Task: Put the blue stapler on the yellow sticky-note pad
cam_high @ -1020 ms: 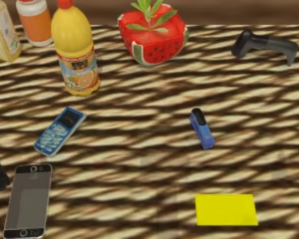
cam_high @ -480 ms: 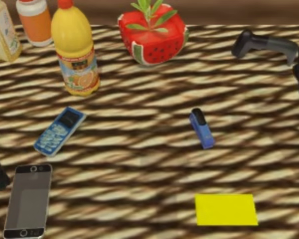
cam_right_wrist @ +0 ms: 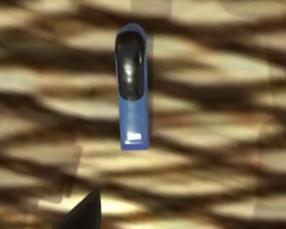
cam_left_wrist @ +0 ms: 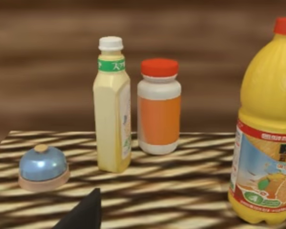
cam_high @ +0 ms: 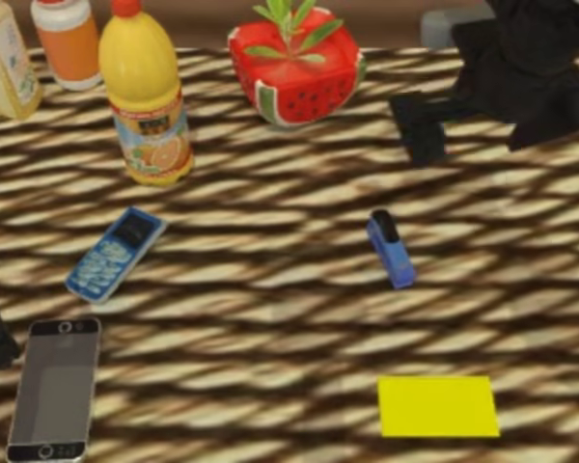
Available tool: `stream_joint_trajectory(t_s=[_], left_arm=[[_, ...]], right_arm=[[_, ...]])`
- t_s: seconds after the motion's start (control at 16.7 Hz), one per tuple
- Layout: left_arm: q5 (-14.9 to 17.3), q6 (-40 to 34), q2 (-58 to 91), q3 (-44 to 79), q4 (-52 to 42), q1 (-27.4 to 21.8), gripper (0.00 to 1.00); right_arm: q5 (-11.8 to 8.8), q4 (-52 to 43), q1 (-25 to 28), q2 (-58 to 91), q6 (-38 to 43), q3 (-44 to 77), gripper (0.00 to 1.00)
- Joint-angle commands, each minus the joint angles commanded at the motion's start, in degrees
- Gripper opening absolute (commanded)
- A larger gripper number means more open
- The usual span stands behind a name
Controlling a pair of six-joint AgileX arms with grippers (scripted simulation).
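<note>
Top view: narrow blue stapler [cam_high: 391, 249] with black end lies right of centre on the woven-patterned worktop [cam_high: 270, 318]; flat yellow sticky-note pad [cam_high: 438, 406] nearer, well apart. Right end effector [cam_high: 429, 130] far right, empty; opening cannot be told.
Left wrist view: smooth bottles; left end effector's opening cannot be told.
Right wrist view: stapler lies alone, untouched.

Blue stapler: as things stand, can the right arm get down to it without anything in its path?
Probably yes. The blue stapler lies alone on bare table, apart from the yellow sticky-note pad. The right tool hangs beyond it near the far edge, and the right wrist view looks straight down on it.
</note>
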Motion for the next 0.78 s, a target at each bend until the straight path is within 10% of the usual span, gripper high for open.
stream_joint_trajectory(t_s=[0.78], left_arm=[[0.0,0.0,0.0,0.0,0.0,0.0,1.00]], right_arm=[[0.0,-13.3,5.1,23.8,1.9,23.4,1.00]])
